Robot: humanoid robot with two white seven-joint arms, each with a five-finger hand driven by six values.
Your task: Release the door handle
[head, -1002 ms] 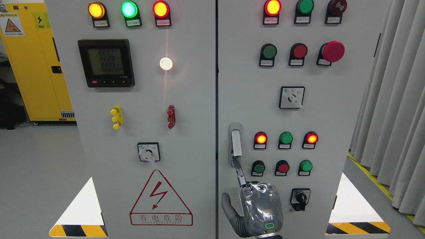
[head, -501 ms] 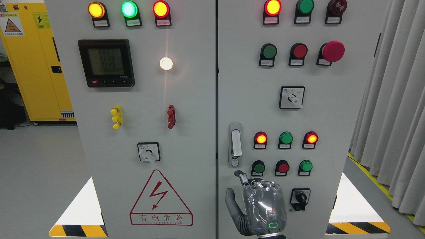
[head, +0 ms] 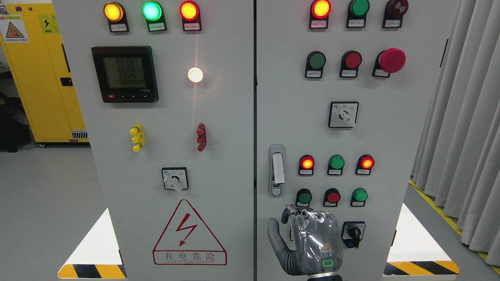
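Note:
The silver door handle [head: 277,168] stands upright in its recess at the left edge of the right cabinet door [head: 390,156]. My right hand [head: 290,223], wrapped in clear plastic, rises from the bottom edge below the handle, its back toward me. The fingers [head: 288,212] are curled in against the palm and the thumb [head: 274,234] sticks out to the left. Nothing is in the hand, and a clear gap separates it from the handle. The left arm does not show.
Right of the handle sit lit indicator lamps [head: 307,162] and push buttons [head: 333,197]; a black key switch [head: 354,234] lies just right of my hand. The left door [head: 218,156] carries a meter [head: 125,74] and a danger sign [head: 189,234]. Grey curtains [head: 465,136] hang at the right.
My index finger, which reached up to the handle's lower end a second ago, has drawn back and curled in. The hand has risen a little and shifted slightly right, away from the handle.

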